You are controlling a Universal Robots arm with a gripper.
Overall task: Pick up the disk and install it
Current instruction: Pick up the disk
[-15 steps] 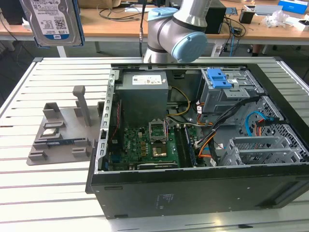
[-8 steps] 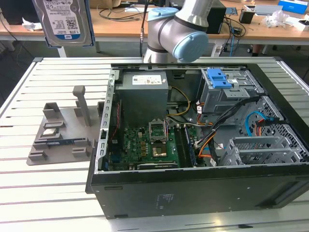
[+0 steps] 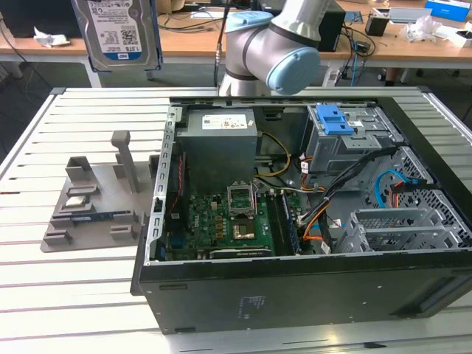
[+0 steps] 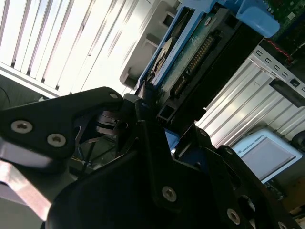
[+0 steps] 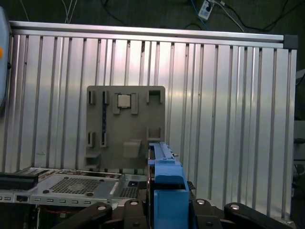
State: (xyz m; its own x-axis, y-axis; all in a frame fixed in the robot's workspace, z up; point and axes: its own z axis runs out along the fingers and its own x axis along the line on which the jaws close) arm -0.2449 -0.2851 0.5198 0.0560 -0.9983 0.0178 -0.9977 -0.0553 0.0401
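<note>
The disk [image 3: 118, 33], a silver hard drive with a white-and-blue label and blue carrier frame, hangs high above the slatted table's far corner at the exterior view's left. Its upper edge is cut off there. In the second wrist view my gripper [image 4: 143, 107] is shut on the disk [image 4: 190, 52], with black fingers [image 4: 95, 112] clamped on its end beside the connector row. In the first wrist view the disk's blue frame [image 5: 164, 183] stands edge-on between the gripper's [image 5: 167, 210] black fingers [image 5: 95, 212], well above the table.
An open computer case [image 3: 184, 295] lies on the table, with its motherboard [image 3: 221, 221], a power supply [image 3: 220, 140] and a blue clip on a grey cage [image 3: 335, 122] showing. A grey fixture plate [image 3: 96, 199] holding a small silver chip [image 3: 80, 193] sits at the left. The arm's elbow [image 3: 273, 44] rises behind the case.
</note>
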